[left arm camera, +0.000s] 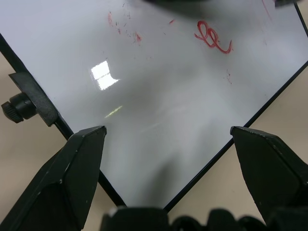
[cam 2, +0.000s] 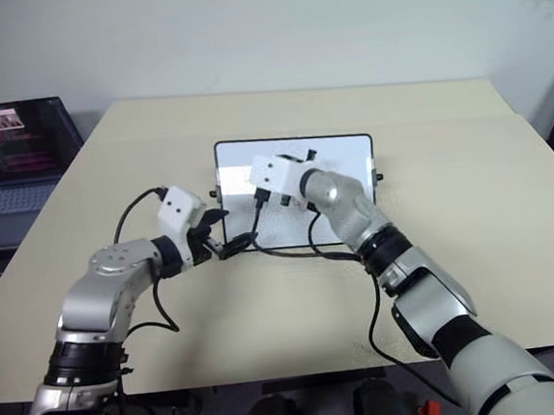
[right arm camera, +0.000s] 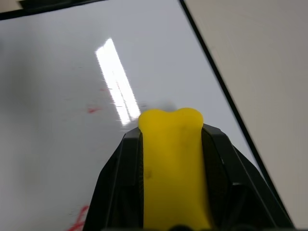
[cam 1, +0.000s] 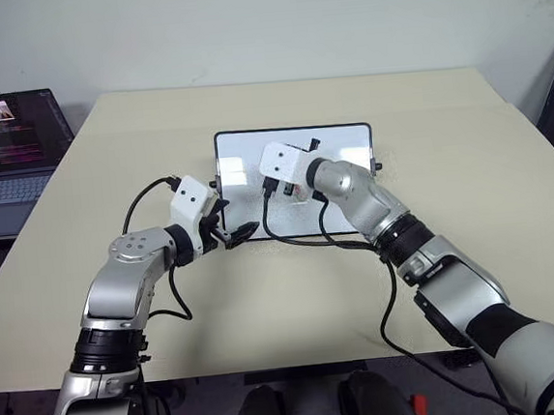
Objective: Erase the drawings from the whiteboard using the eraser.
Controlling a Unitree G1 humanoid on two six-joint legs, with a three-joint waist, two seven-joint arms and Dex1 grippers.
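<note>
The beige counter (cam 1: 294,293) carries a laptop (cam 1: 11,158) at its far left edge and the whiteboard (cam 1: 349,148) propped up near the middle. The left claw (left arm camera: 166,159) sits at the board's lower left corner, its 2 black fingers spread wide with nothing between them. The right claw (right arm camera: 171,144) hangs in front of the board's middle, clamped on the yellow eraser (right arm camera: 171,159), whose tip points at the white surface. A red squiggle (left arm camera: 213,41) and faint red flecks (left arm camera: 126,26) mark the board.
</note>
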